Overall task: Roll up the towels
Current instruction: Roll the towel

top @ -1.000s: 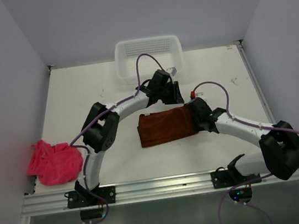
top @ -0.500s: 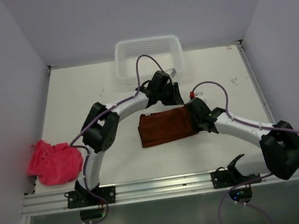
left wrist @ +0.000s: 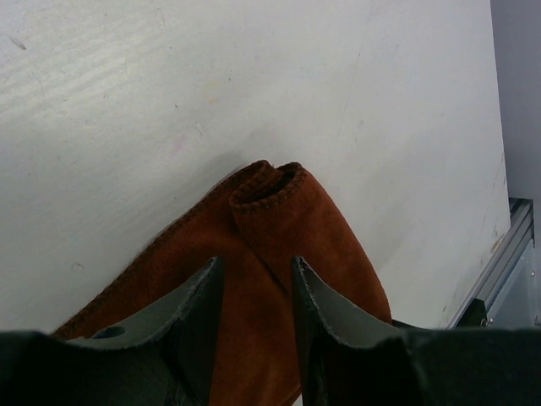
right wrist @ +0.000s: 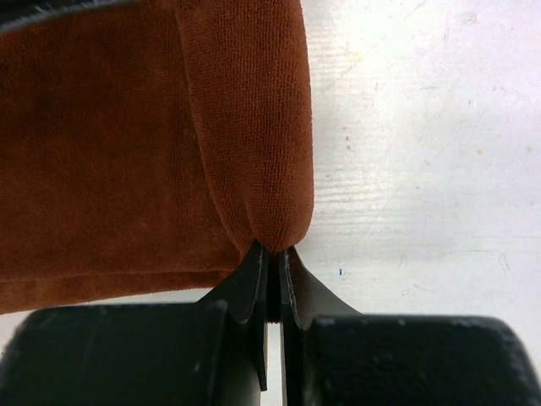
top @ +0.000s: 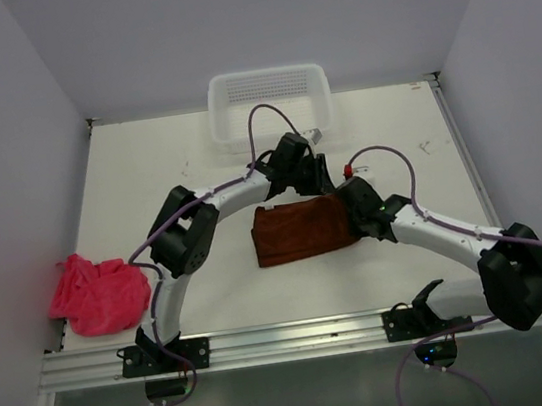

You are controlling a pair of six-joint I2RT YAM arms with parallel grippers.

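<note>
The brown towel (top: 300, 229) lies mid-worktop (top: 145, 170). The right hand (right wrist: 270, 254) is clamped on its folded edge. The left hand (left wrist: 255, 266) stands parted astride another fold (contact unclear). The pink towel (top: 97, 293) sits crumpled far left.

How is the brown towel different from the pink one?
The rust-brown towel lies flat mid-table with one edge rolled over; the pink towel is a crumpled heap at the left edge. The right gripper pinches the rust-brown towel and the left gripper straddles its rolled fold; nothing touches the pink towel. Both are soft cloths on the white table.
</note>
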